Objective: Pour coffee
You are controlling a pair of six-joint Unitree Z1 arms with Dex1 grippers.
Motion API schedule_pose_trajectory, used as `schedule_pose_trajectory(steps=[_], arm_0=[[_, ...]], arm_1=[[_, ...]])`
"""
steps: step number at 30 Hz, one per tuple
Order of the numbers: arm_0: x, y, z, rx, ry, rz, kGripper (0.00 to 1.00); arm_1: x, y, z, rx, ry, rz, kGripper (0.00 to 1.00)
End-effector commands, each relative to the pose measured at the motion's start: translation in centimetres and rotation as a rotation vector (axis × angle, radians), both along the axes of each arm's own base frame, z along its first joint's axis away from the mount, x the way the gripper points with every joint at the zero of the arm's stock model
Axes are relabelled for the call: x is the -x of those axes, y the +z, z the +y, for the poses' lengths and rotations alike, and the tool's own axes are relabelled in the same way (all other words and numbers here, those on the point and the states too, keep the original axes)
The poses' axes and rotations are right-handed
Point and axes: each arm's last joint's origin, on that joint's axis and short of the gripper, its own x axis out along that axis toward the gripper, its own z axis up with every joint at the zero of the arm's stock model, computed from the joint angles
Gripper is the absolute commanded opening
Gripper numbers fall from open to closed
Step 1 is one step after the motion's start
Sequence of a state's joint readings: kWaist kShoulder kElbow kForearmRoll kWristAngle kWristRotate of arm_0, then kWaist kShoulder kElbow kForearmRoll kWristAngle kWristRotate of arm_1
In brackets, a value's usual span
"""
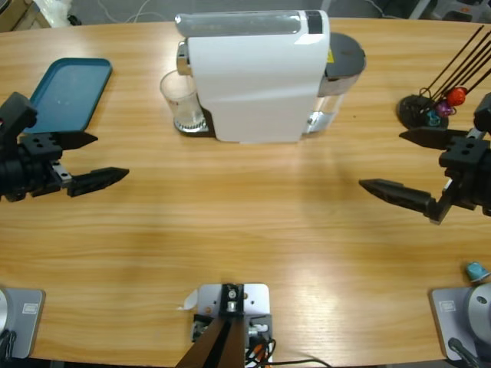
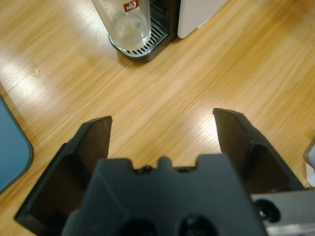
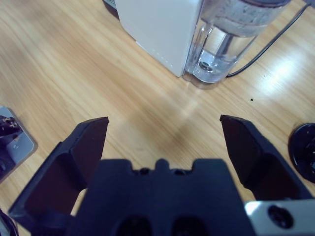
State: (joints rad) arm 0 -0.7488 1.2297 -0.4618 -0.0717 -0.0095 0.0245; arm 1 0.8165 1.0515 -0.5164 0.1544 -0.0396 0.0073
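A white coffee machine [image 1: 257,77] stands at the back middle of the table, with a clear water tank [image 3: 231,29] on its right end. A clear drinking glass [image 1: 182,101] stands on the machine's drip tray [image 2: 147,42] under the spout. No coffee lies in the glass's bottom. My left gripper [image 1: 92,159] is open over bare wood at the left, well short of the glass [image 2: 125,22]. My right gripper [image 1: 395,165] is open at the right, apart from the machine [image 3: 157,29], nothing between its jaws.
A teal tray [image 1: 67,92] lies at the back left, its corner [image 2: 12,152] beside my left gripper. A black capsule stand [image 1: 430,107] with coloured capsules sits at the back right. One blue capsule [image 1: 476,270] lies near the front right. A black cable [image 3: 268,46] runs from the tank.
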Motion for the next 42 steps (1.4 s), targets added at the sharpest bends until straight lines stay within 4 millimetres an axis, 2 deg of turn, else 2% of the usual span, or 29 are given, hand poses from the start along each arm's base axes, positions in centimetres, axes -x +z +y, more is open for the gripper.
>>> schedule_pose_trajectory(steps=[1,11,16,23,42], arm_0=[[-0.1,-1.7,-0.4,-0.038,-0.017,0.057,0.880],[0.2,-1.8,-0.2,-0.031,-0.026,0.059,0.881],[0.5,-1.6,0.1,-0.020,-0.021,0.052,0.935],[0.8,-1.6,0.0,-0.013,-0.030,0.057,0.932],[-0.1,-2.3,-0.9,-0.047,-0.036,0.082,0.968]], arm_1=[[0.2,-1.1,0.1,0.014,0.017,0.033,1.000],[0.4,-1.0,-0.1,0.003,0.018,0.024,1.000],[0.3,-1.1,-0.1,0.008,0.016,0.026,1.000],[0.3,-1.0,-0.1,0.007,0.020,0.022,1.000],[0.2,-1.1,0.1,0.013,0.026,0.033,1.000]])
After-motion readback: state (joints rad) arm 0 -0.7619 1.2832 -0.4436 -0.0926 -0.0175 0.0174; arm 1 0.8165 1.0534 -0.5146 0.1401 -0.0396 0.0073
